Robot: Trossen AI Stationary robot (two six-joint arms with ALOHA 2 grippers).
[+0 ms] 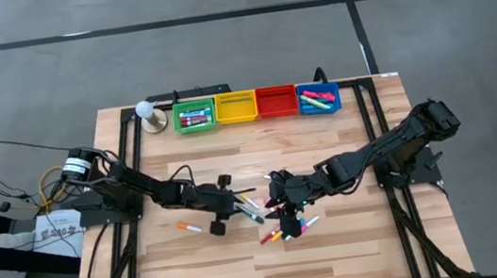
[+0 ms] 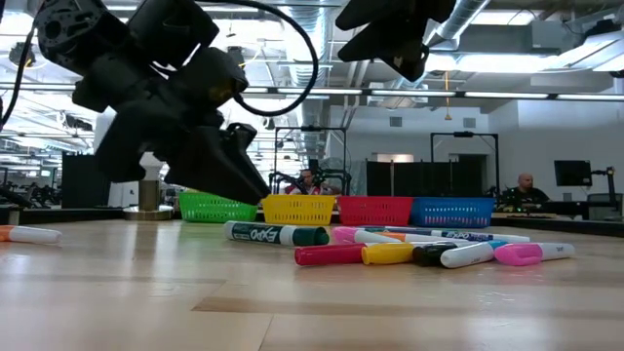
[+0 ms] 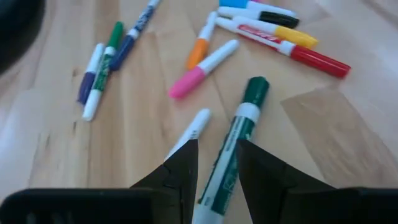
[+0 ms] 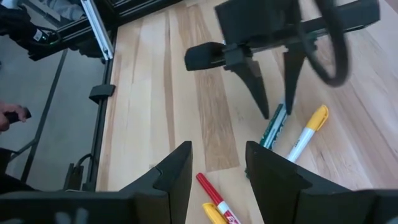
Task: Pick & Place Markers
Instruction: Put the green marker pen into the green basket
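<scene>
The left gripper (image 3: 214, 165) is open over a slim green-capped marker (image 3: 239, 134) on the pale wood-grain table (image 3: 323, 137), while the right gripper (image 4: 217, 168) hovers open, empty.

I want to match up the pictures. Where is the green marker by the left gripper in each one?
High view: green marker mid-table, at the left gripper.
Low view: lying flat, just left of centre.
Left wrist view: centre, running up from the bottom edge.
Right wrist view: farther off, under the other arm.
Shared landmark: the left gripper, open over it.
</scene>
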